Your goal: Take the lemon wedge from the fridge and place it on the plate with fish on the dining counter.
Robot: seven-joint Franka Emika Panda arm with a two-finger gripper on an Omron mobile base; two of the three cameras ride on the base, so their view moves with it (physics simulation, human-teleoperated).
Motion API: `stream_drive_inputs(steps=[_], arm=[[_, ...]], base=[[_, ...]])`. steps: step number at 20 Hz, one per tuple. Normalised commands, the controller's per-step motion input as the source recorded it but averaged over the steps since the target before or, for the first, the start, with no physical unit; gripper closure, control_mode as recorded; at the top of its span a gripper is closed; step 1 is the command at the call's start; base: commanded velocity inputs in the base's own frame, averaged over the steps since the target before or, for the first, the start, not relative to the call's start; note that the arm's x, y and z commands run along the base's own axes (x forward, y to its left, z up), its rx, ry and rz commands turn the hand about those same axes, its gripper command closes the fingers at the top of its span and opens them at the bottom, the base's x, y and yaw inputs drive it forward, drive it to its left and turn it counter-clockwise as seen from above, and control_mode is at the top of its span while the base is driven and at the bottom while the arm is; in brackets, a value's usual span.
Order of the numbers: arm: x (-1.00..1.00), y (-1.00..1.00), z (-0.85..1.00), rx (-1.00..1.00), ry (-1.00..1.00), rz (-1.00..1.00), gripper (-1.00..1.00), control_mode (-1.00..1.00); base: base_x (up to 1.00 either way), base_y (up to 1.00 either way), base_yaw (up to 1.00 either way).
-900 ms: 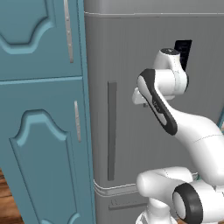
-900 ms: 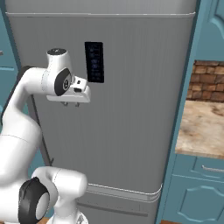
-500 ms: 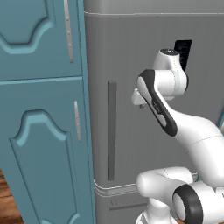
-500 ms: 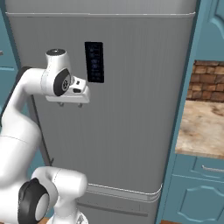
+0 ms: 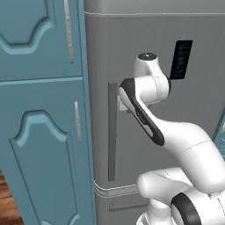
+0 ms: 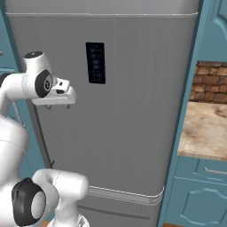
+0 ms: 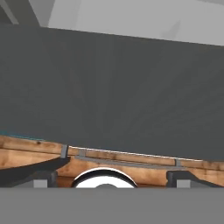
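The tall grey fridge [image 5: 145,48] stands with its door closed, a black display panel [image 6: 95,63] high on it. The lemon wedge is hidden behind that door. The plate with fish and the dining counter are out of view. My gripper [image 6: 57,106] hangs just in front of the door, pointing down, right beside the upper end of the long dark handle [image 5: 112,132]. In the hand view the fingertips [image 7: 43,168] stand wide apart at the bottom, open with nothing between them, and the grey door face [image 7: 113,96] runs down to the wooden floor.
Teal panelled cabinets [image 5: 39,110] rise directly left of the fridge. To its right, a beige stone counter [image 6: 206,128] lies over teal drawers [image 6: 199,195] with a brick wall behind. My own white arm [image 5: 176,136] crosses the lower door.
The fingers have spread from partly closed to wide apart. The hand has moved left, closer to the handle's top.
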Motion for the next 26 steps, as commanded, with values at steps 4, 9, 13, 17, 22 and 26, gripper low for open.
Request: stream_drive_inputs(steps=[4,9,13,17,22,26], arm=[[-0.06,0.02,0.0,0.0,0.0,-0.01,-1.0,-1.0],[-0.49,-0.25,-0.06,0.1,-0.08,0.0,-1.0,-1.0],[-0.39,-0.37,0.0,0.08,-0.07,0.0,-1.0,-1.0],[0.0,0.0,0.0,0.0,0.0,0.0,-1.0,-1.0],[0.0,0.0,0.0,0.0,0.0,0.0,-1.0,-1.0],[-0.08,0.07,-0.05,0.0,0.0,0.0,-1.0,-1.0]], base=[[0.0,0.0,0.0],[0.0,0.0,0.0],[0.0,0.0,0.0],[0.0,0.0,0.0],[0.0,0.0,0.0],[0.0,0.0,0.0]])
